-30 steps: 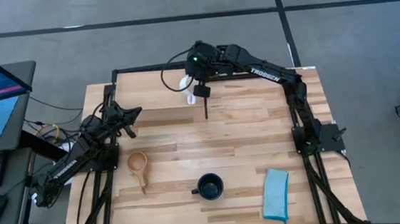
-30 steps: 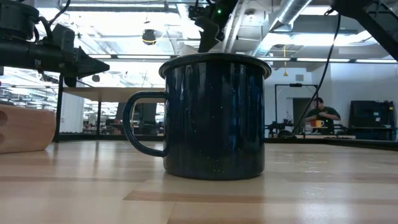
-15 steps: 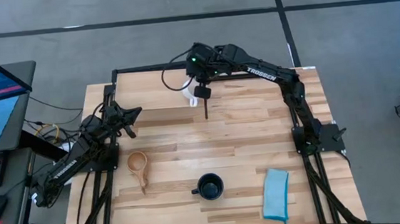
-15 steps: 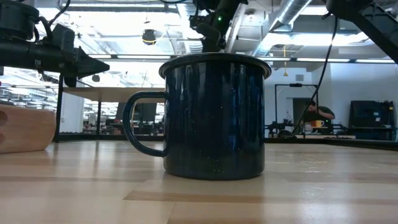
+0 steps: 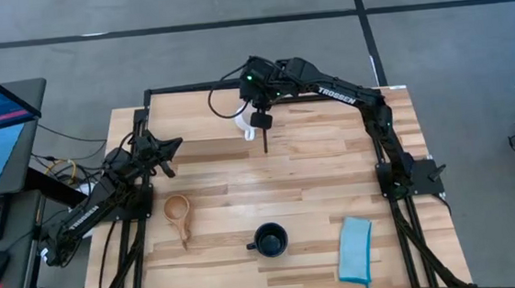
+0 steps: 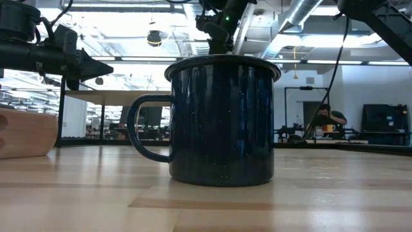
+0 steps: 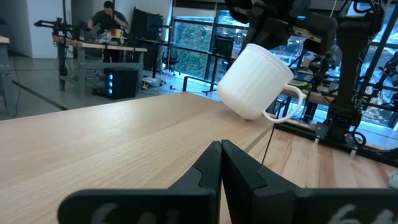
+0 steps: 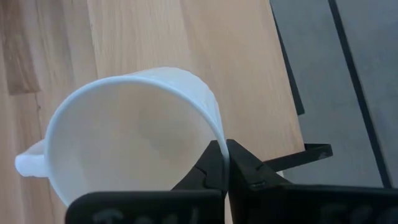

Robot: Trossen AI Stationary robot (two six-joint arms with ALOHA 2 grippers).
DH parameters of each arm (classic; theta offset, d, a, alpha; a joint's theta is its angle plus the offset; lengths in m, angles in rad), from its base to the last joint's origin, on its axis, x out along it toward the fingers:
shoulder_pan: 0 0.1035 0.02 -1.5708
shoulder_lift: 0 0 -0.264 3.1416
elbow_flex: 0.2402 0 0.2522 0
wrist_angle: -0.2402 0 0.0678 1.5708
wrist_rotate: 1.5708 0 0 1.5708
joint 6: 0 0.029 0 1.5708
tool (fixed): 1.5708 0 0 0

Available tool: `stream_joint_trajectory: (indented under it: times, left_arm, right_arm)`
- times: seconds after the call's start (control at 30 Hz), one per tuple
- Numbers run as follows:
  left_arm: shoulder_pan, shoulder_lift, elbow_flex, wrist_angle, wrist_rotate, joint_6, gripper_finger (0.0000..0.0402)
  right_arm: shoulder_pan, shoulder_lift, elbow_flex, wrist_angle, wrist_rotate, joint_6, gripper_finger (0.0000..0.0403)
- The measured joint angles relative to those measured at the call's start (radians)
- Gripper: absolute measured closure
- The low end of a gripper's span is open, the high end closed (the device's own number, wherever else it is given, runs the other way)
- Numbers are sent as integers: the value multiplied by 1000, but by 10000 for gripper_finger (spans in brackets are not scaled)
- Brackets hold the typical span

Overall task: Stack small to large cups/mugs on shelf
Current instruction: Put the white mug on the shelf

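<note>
Below my right gripper (image 8: 219,163) lies the shelf (image 5: 329,118), a raised board along the table's (image 5: 317,204) far edge. The jaws are pinched narrow on the rim of the white mug (image 7: 255,81), which hangs tilted just over the board, handle out to one side. I judge this the placing step for the first cup. Next I must level it, lower until the base sits flat, then part the jaws. The navy mug (image 5: 270,240) and wooden cup (image 5: 179,211) wait well behind me, near the front. My left gripper (image 7: 220,163) idles closed and empty, off beside the shelf.
</note>
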Motion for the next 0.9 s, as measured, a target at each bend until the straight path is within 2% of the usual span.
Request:
stream_joint_trajectory:
  times: [0.3,0.53,0.9]
  left_arm:
    - [0,0,0,0,0,-6,401]
    - [0,0,0,0,0,-21,401]
    - [0,0,0,0,0,-23,401]
  right_arm:
    - [-1,0,0,1,0,-1,390]
    - [-1,0,0,5,0,-1,352]
    - [-2,0,0,43,3,-2,345]
